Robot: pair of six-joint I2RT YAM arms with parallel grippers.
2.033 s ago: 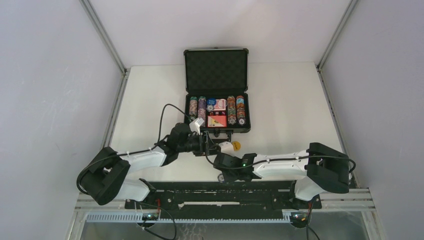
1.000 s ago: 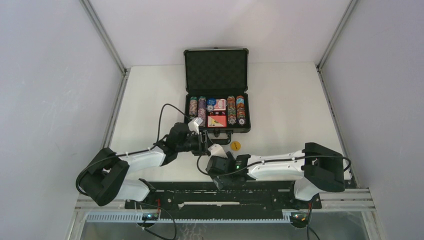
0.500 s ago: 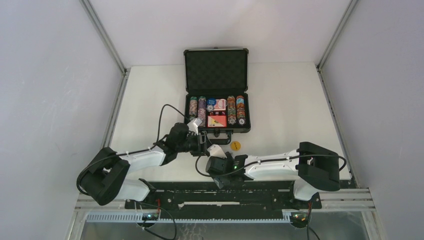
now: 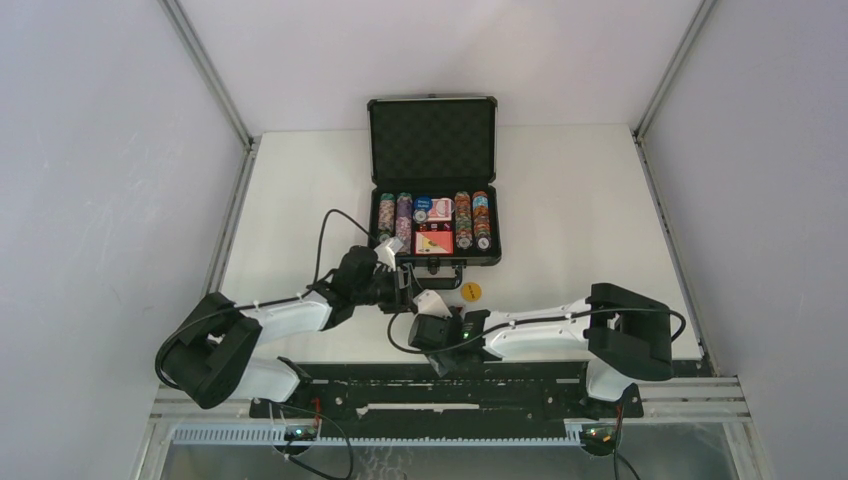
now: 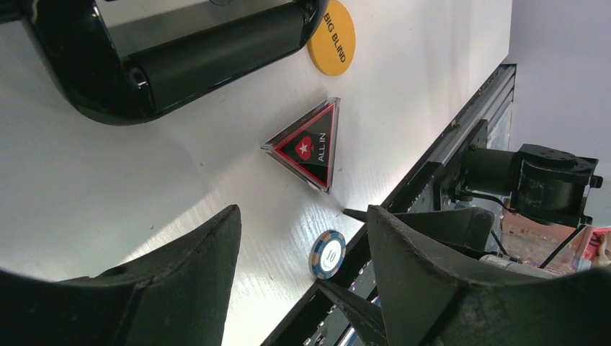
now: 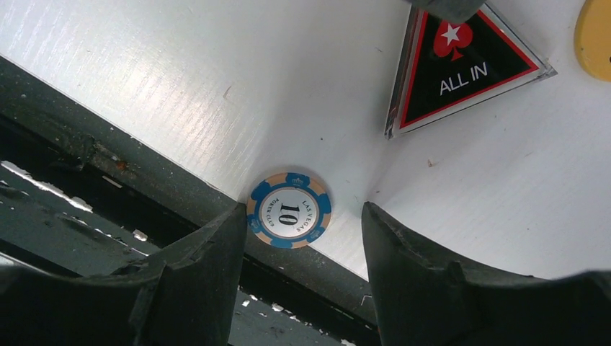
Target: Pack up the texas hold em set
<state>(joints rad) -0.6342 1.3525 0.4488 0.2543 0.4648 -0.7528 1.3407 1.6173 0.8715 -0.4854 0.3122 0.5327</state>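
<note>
The texas hold em set's black case (image 4: 432, 140) lies open at the table's back, with rows of chips (image 4: 472, 221) and red card boxes (image 4: 434, 241) in its tray. In front of its handle (image 5: 209, 50) lie a yellow BIG BLIND button (image 4: 470, 291), a black triangular ALL IN marker (image 5: 308, 144) and one blue 10 chip (image 6: 289, 210) at the table's near edge. My right gripper (image 6: 302, 210) stands open astride that chip; its left finger (image 6: 216, 245) is at the chip's rim and the right finger is apart. My left gripper (image 5: 302, 216) hovers open, empty, above the marker.
The chip sits right at the white table's near edge (image 6: 216, 180), above the dark base rail (image 4: 450, 385). The two grippers are close together, with the right one's fingers (image 5: 358, 214) showing in the left wrist view. Grey walls (image 4: 100, 200) enclose both sides.
The right arm has stayed low over the blue chip and opened its jaws, which are now starting to close. The left arm has barely moved.
</note>
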